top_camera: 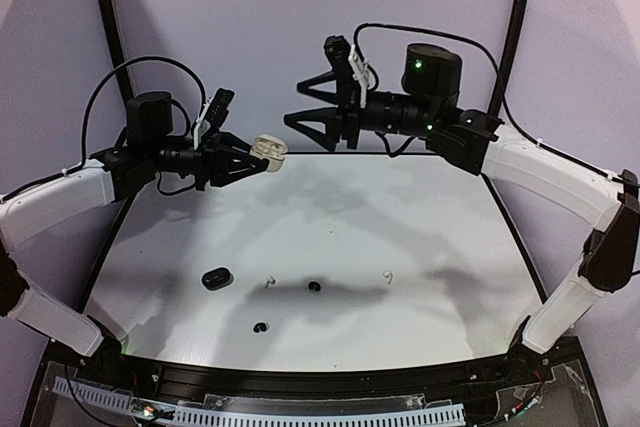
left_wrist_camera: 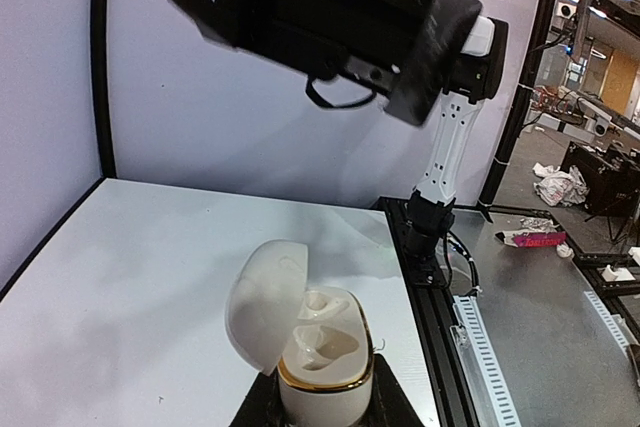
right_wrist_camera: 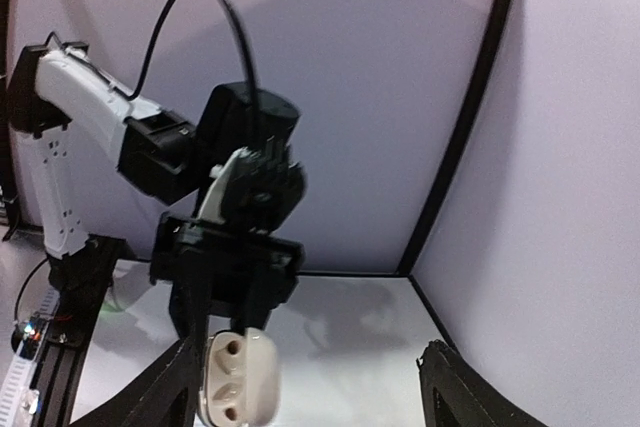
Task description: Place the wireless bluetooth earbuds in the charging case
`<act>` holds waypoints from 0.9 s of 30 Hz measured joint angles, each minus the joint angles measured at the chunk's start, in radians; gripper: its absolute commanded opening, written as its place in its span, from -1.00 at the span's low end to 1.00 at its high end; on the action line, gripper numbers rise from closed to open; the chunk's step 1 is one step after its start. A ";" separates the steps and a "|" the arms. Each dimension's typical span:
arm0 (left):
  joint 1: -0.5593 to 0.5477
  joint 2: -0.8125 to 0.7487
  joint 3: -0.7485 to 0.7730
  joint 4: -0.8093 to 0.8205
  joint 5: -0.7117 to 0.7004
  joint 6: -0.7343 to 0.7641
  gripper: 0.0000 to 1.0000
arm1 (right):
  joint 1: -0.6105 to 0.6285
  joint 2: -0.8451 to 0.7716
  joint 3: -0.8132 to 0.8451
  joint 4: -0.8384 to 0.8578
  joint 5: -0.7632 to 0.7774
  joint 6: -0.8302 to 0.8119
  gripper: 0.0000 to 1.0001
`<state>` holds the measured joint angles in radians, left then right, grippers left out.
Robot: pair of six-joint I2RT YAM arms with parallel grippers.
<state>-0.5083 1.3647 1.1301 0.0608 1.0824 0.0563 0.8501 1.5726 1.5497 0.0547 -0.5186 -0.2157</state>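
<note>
My left gripper [top_camera: 256, 156] is shut on a cream charging case [top_camera: 270, 151] and holds it in the air over the table's far left. In the left wrist view the case [left_wrist_camera: 322, 347] stands open, its lid swung left and both gold-rimmed sockets empty. My right gripper [top_camera: 296, 103] is open and empty, raised just right of the case. In the right wrist view its jaws stand wide apart and the case [right_wrist_camera: 238, 379] shows beyond them, nearer the left finger. Two white earbuds [top_camera: 269, 280] [top_camera: 387, 275] and two black earbuds [top_camera: 314, 287] [top_camera: 261, 327] lie on the table.
A small black charging case [top_camera: 216, 277] lies on the white table [top_camera: 420, 217] at the front left, near the earbuds. Purple walls close in the back and sides. A black rail [top_camera: 330, 382] runs along the near edge.
</note>
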 measured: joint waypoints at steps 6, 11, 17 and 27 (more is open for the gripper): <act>0.000 0.000 0.000 0.010 0.000 0.006 -0.98 | 0.023 0.039 0.000 -0.012 -0.031 -0.014 0.37; 0.000 0.000 0.000 0.011 0.001 0.012 -0.98 | 0.028 0.064 0.005 -0.047 -0.039 -0.037 0.16; 0.000 0.000 0.000 0.013 0.003 0.024 -0.98 | 0.031 0.099 0.009 -0.060 -0.028 -0.042 -0.07; 0.000 0.000 0.000 0.012 0.018 0.077 -0.98 | 0.031 0.109 0.016 -0.065 -0.012 -0.037 -0.48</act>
<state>-0.5079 1.3647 1.1297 0.0727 1.1004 0.1329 0.8810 1.6817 1.5658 -0.0101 -0.5304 -0.2527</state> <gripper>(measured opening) 0.190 0.333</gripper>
